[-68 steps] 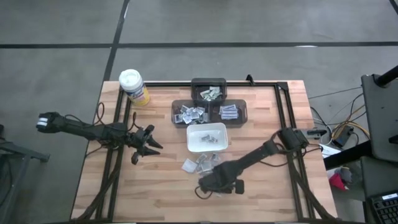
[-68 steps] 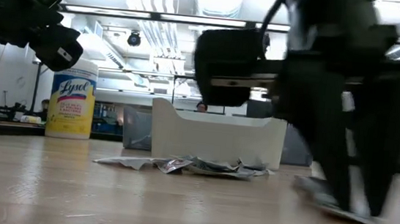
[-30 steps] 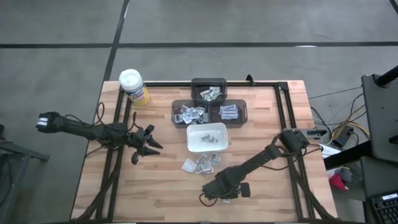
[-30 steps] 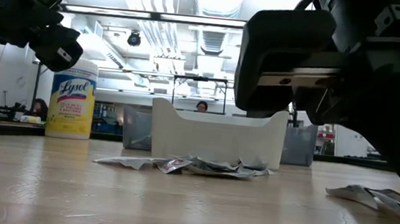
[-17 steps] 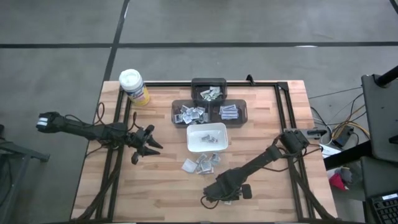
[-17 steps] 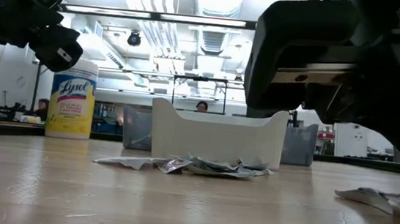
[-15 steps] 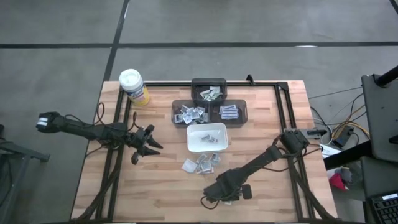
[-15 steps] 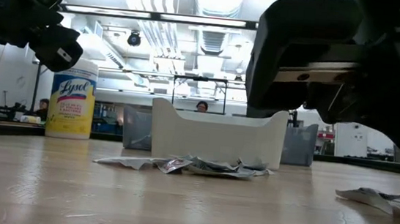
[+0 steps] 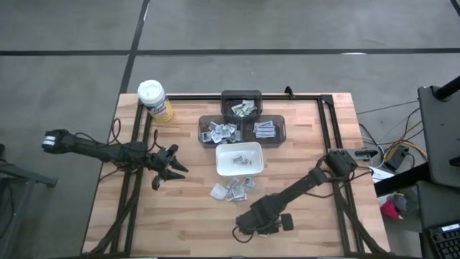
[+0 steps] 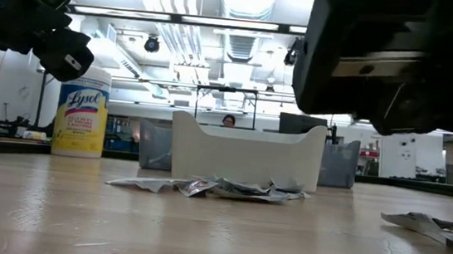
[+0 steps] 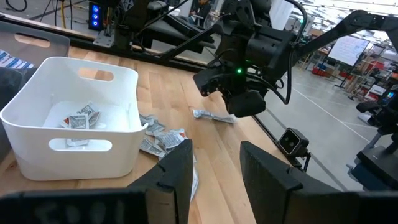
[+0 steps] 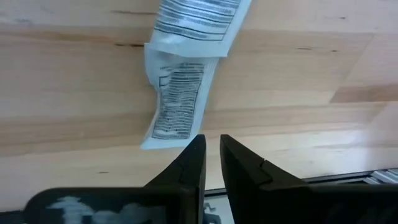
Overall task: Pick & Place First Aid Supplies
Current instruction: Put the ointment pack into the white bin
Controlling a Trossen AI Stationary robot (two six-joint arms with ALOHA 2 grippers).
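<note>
Low in the high view's centre, the right gripper [image 9: 253, 225] hangs, empty, over the table [image 9: 188, 223]. Left gripper [image 9: 167, 167] waits centre-left, fingers apart. Three dark bins [image 9: 241, 106] and a white dish [image 9: 238, 160] hold packets [image 9: 232, 189]. Right wrist view: fingers [image 12: 191, 163] nearly together above two packets [image 12: 178, 102].

A pale wooden table [image 9: 302, 137] carries a yellow canister with a white lid [image 9: 154, 99] at its far left corner. Three dark plastic bins [image 9: 242, 122] hold small flat packets, and just before them stands a white rectangular dish [image 9: 239, 160] with a few packets inside. More white and grey packets [image 9: 231, 189] lie loose (in a small heap) beside the dish. The left gripper [image 9: 164, 175] hovers over the table's left part; the right gripper [image 9: 246, 227] hangs near the front edge.
</note>
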